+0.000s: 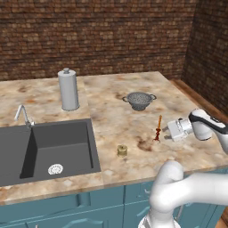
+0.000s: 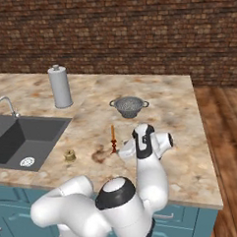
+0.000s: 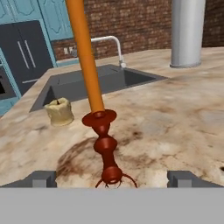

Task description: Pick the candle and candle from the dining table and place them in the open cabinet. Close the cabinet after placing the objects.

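We see flat, even rendered light, moderately bright; no glare or hot spots anywhere. Source looks diffuse, from overhead. Shadows weak: soft dark patch on the dining table (image 1: 133, 124) under the taper candle (image 1: 158, 128), and the sink basin (image 1: 58, 149) goes dark on its left inner wall. Brick wall (image 1: 98, 35) dimmer toward the far right corner. Pics low-res, slightly soft; no edge distortion. Hand view sharp near to far.

A kitchen: sink (image 1: 53, 149) with tap (image 1: 23, 115), stone counter (image 1: 116, 120), colander (image 1: 139, 100).
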